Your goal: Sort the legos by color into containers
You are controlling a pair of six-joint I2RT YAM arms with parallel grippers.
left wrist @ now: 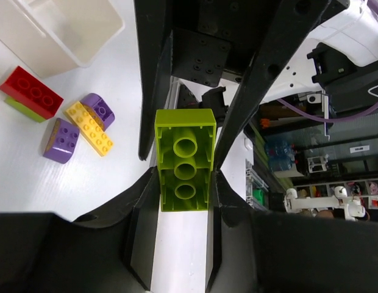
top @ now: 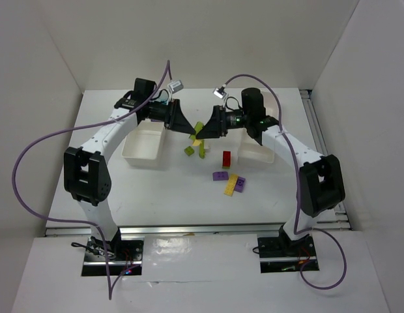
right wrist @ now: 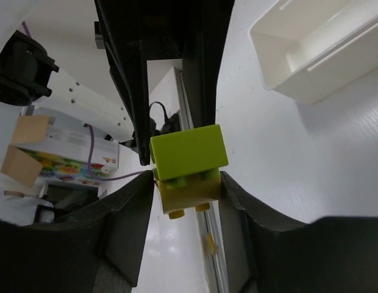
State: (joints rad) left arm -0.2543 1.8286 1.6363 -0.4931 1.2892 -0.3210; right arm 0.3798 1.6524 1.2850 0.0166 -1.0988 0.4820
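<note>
In the air above the white table [top: 169,189], the left gripper [left wrist: 183,183] pinches a lime green rectangular plastic brick [left wrist: 184,152], hollow underside showing, while the right gripper [right wrist: 188,189] flanks its attached yellow brick [right wrist: 183,200], grip unclear.

White table top [top: 169,195] lay under left gripper [top: 189,130] and right gripper [top: 203,134]. Plain white back wall [top: 202,39] stood beyond both sets of tips. White side panel [top: 26,98] stood outward of the left gripper, and a matching white panel [top: 371,85] outward of the right. Metal rail [top: 189,229] ran along the table edge behind both grippers, on the base side. Light was even, shadows soft. In the left wrist view, cluttered shelves [left wrist: 317,189] showed past the tips, blurry. In the right wrist view, a cardboard box with colourful print [right wrist: 67,165] sat beyond the tips, to their left.
</note>
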